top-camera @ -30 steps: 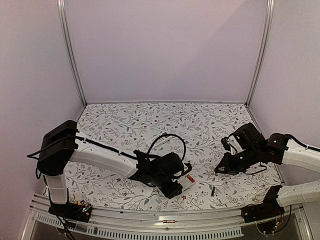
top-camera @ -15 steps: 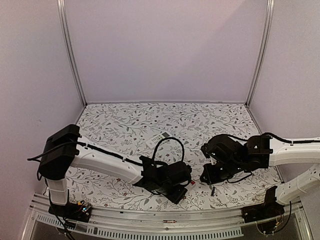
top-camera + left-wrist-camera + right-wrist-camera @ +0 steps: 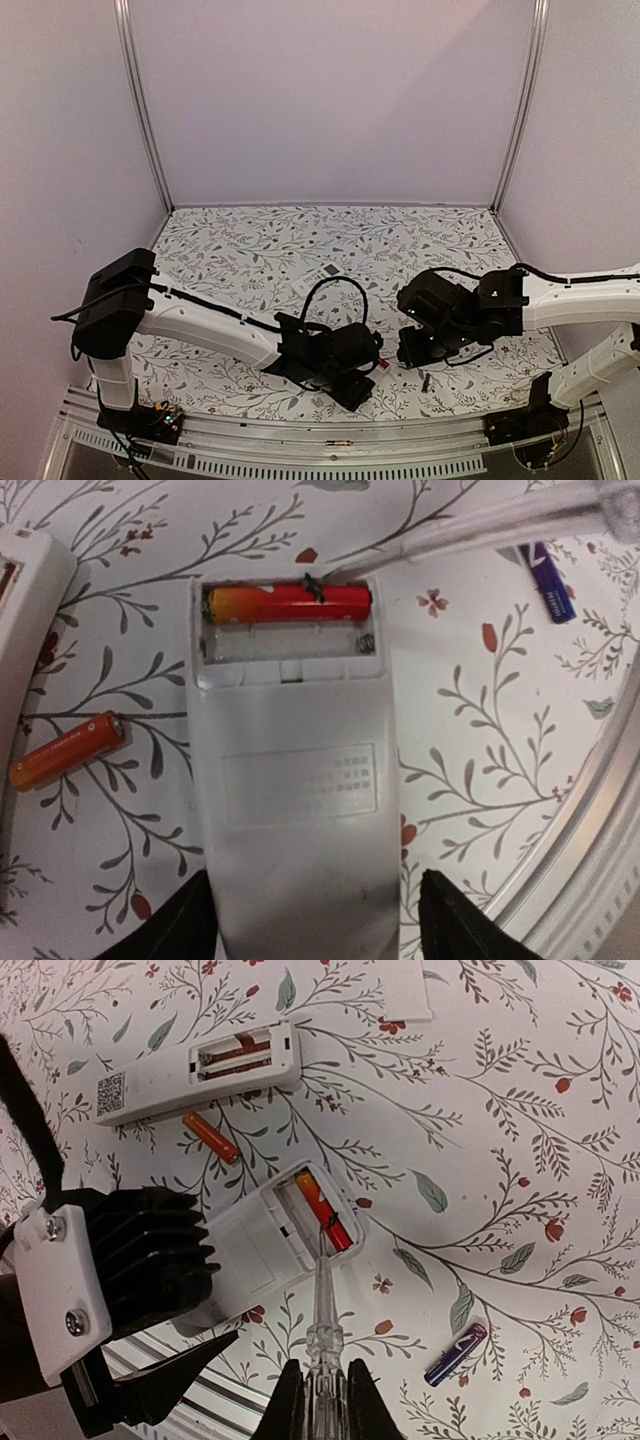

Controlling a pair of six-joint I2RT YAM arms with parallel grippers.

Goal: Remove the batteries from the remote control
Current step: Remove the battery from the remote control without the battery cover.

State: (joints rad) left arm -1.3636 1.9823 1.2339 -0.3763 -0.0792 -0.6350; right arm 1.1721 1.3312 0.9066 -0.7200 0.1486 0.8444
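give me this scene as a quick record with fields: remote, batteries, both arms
remote: white plastic remote, back up, compartment open
slots: one red-orange cylindrical battery in one slot, other slot empty
right gripper: shut on clear pen-like stick, tip at that battery
left gripper: jaws open, astride the remote
loose cells: orange battery, purple battery on the table

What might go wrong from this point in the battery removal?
The left claw stands open around the remote, so it may slide when the stick in the right claw pries. The stick's tip sits on the red battery and might slip off. A freed battery may roll toward the table's metal edge.
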